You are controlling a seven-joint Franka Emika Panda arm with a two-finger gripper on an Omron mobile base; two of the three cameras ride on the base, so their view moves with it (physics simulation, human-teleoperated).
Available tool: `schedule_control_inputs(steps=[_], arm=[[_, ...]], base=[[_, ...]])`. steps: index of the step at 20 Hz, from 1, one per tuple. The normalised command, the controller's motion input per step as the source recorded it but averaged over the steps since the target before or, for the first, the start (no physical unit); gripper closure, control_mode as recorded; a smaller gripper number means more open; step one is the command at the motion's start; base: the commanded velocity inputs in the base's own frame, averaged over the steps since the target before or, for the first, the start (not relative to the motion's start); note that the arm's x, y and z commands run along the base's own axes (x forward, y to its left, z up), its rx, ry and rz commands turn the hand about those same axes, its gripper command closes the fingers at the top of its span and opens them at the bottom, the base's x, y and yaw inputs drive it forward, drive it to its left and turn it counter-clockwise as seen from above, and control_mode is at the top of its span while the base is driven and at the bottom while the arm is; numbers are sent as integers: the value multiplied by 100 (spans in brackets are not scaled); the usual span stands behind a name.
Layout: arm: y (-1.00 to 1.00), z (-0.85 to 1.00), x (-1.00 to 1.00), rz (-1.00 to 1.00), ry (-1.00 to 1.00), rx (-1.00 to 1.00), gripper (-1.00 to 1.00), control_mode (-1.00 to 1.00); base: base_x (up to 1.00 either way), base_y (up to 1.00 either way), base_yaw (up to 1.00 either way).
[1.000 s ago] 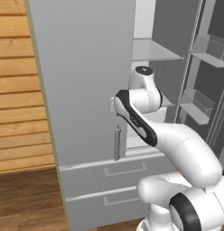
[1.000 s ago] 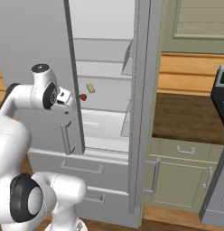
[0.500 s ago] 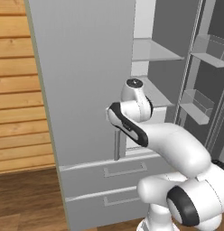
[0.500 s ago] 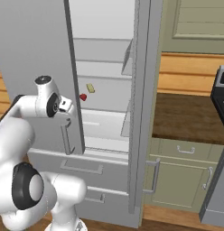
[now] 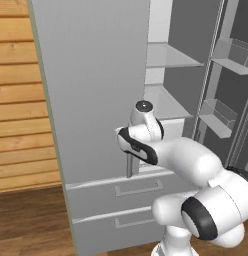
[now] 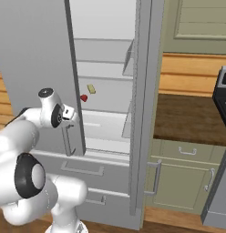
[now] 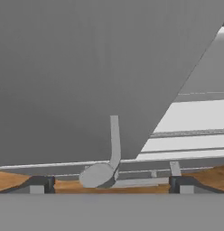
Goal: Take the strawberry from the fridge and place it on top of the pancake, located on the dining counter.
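Lower than a second ago, the robot's wrist has dropped down the front of the fridge, beside the left door's bar handle. Its fingers stand spread wide, holding nothing. Between hand and strawberry stands that closed door. On a white shelf inside, the strawberry sits near a pale yellow bar; its pointing is too small to tell.

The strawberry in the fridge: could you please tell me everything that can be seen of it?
The strawberry is a tiny, plain red fruit resting on a white shelf inside the open fridge. It lies near the shelf's front, just beyond the closed door's edge, beside but apart from a pale yellow bar. Finer detail is too small to make out.
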Motion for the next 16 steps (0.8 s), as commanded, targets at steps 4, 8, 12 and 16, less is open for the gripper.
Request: schedule_control_inputs(steps=[4, 8, 12, 16], arm=[[1, -7, 29, 0, 0, 0, -100, -100], [0, -23, 27, 0, 0, -2, -100, -100], [0, -41, 19, 0, 0, -4, -100, -100], [0, -33, 21, 0, 0, -2, -100, -100]], base=[[0, 0, 0], [0, 0, 0], [0, 0, 0], [0, 0, 0]])
